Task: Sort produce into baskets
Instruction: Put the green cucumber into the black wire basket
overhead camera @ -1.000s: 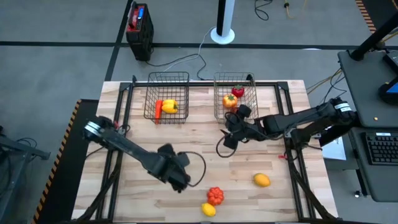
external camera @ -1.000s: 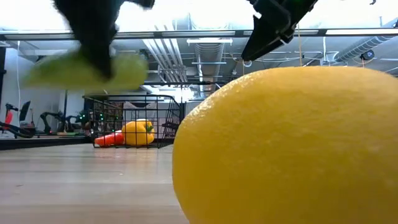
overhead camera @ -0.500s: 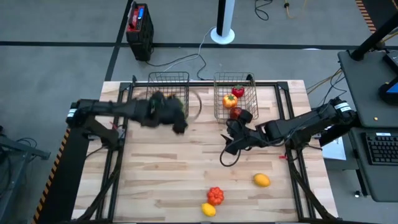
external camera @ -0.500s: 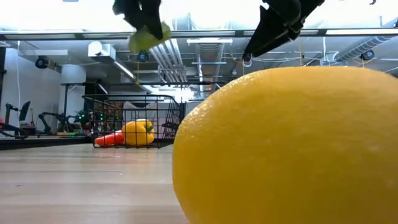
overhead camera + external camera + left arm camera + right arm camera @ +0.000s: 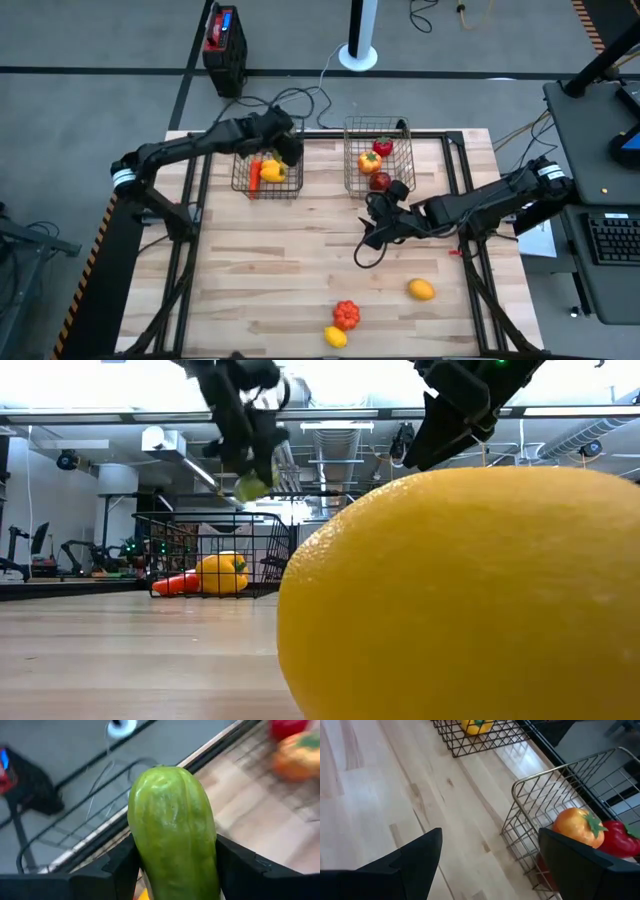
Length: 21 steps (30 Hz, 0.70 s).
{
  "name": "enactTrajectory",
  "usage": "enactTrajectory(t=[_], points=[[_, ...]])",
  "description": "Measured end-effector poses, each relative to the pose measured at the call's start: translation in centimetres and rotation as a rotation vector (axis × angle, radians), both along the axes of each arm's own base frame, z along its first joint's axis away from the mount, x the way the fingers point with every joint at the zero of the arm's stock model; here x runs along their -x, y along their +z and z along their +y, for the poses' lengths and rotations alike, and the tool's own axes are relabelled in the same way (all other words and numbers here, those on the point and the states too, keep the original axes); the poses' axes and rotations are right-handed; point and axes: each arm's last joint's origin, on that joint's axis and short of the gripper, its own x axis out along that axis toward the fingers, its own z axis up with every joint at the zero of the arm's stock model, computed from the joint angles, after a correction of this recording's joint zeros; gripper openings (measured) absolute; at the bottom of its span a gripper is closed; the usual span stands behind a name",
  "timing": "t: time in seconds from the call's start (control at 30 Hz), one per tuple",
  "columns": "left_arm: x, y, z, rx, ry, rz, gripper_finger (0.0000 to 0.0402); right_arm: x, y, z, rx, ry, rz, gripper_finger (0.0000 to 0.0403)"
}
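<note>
My left gripper [image 5: 287, 148] is shut on a green cucumber [image 5: 172, 830] above the left wire basket [image 5: 268, 128], which holds a yellow pepper [image 5: 272, 170] and an orange carrot [image 5: 255, 176]. In the low view the cucumber's end [image 5: 250, 486] shows under the fingers, above the basket [image 5: 205, 555]. My right gripper [image 5: 370, 228] is open and empty over the table, just near of the right basket [image 5: 378, 128]. That basket holds a red pepper [image 5: 382, 147], an orange-coloured piece [image 5: 370, 160] and a dark red apple [image 5: 380, 181]. My left gripper pinches the cucumber's two long sides [image 5: 137, 855] between its two fingers [image 5: 245, 867], which lie across it. One rounded end [image 5: 167, 780] reaches out past the fingertips. The cucumber is lifted clear, its free end pointing down above the left basket.
On the table's near part lie an orange-yellow fruit [image 5: 421, 290], a red piece [image 5: 346, 314] and a lemon [image 5: 335, 337]. A big yellow fruit [image 5: 460, 600] fills the low view. A black cable [image 5: 362, 255] loops under my right arm. Bare wood lies in the middle.
My left gripper has carried the cucumber from the table's near middle toward the far edge, to a place above the left basket. It has turned on the way, so the cucumber's end now points down. It has stayed shut on the cucumber.
</note>
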Motion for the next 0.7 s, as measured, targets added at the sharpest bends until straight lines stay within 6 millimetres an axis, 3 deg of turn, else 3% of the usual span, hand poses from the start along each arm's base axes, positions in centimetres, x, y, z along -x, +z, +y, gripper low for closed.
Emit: enactTrajectory(t=[0.17, 0.33, 0.7], points=[[0.9, -2.5, 3.1, 0.015, 0.075, 0.012, 0.0203, 0.0, 0.0, 0.2, -0.003, 0.005, -0.007, 0.032], [0.4, -4.0, 5.5, 0.071, 0.066, -0.013, 0.0203, 0.0, 0.0, 0.2, 0.011, -0.006, -0.011, 0.032], [-0.5, -5.5, 6.2, 0.08, 0.115, 0.014, 0.0215, 0.0, 0.0, 0.2, 0.006, -0.015, -0.015, 0.032]])
